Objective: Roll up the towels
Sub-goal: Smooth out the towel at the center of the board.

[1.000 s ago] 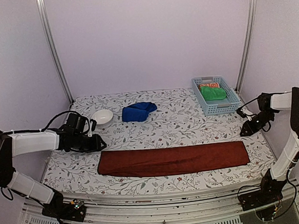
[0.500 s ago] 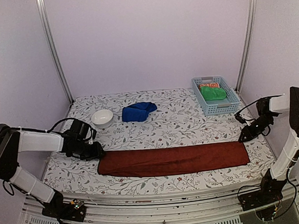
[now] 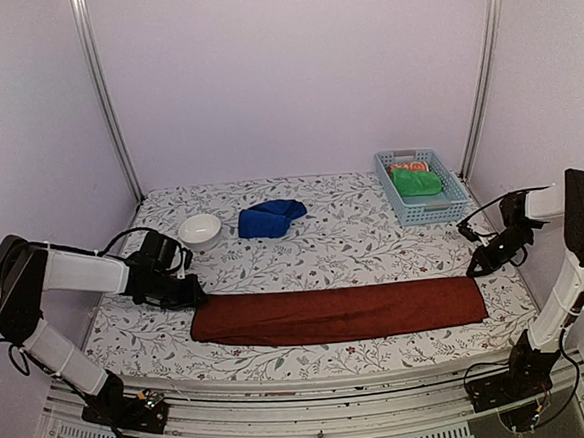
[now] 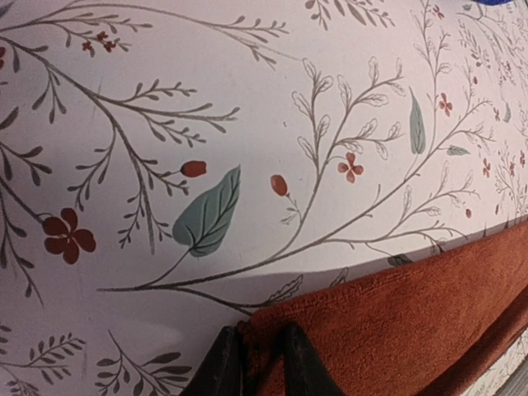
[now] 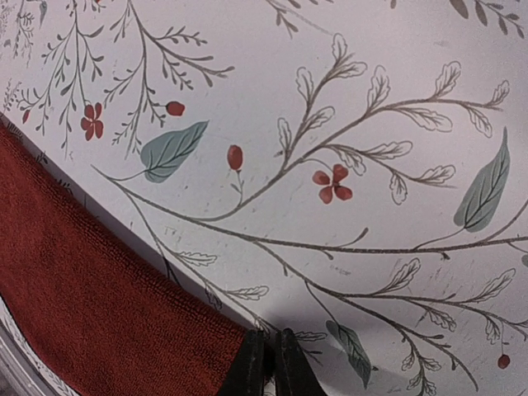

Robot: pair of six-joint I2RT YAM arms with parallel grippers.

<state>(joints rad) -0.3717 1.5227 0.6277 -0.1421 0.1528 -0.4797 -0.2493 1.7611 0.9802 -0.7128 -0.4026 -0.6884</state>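
Note:
The brick-red towel lies flat, stretched left to right across the near part of the table. The royal blue towel lies bunched at the back centre. My left gripper is at the red towel's far left corner. In the left wrist view its jaws are partly open at that corner of the red towel. My right gripper is at the far right corner. In the right wrist view its jaws are pressed together at the tip of the red towel.
A white bowl stands at the back left, next to the blue towel. A light blue basket at the back right holds a green cloth and an orange patterned cloth. The table has a floral cover.
My left gripper has come down onto the red towel's far left corner. My right gripper has dropped slightly onto the far right corner. The towel has not shifted.

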